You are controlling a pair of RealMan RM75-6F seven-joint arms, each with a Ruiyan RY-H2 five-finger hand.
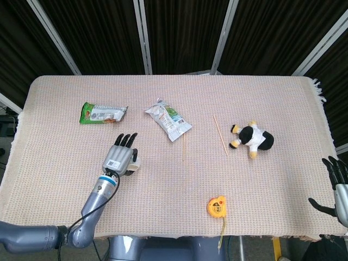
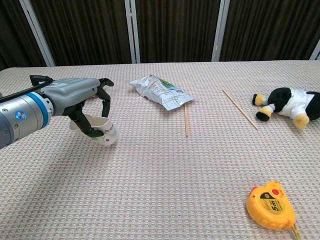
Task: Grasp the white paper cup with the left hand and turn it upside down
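My left hand [image 1: 120, 157] [image 2: 82, 102] grips the white paper cup [image 2: 102, 133] from above, left of the table's middle. The cup has a small green print and is tilted to the left in the grip, just above the cloth. In the head view only a white sliver of the cup [image 1: 134, 161] shows past the hand's right side. My right hand [image 1: 337, 185] hangs off the table's right edge with fingers spread and nothing in it; the chest view does not show it.
A silver snack bag [image 1: 168, 120] [image 2: 161, 91] lies behind the cup, a green packet [image 1: 103, 113] to the far left. Two thin sticks [image 1: 219, 134] [image 2: 186, 119], a plush cow [image 1: 251, 138] [image 2: 289, 106] and a yellow tape measure [image 1: 216, 207] [image 2: 270, 205] lie to the right.
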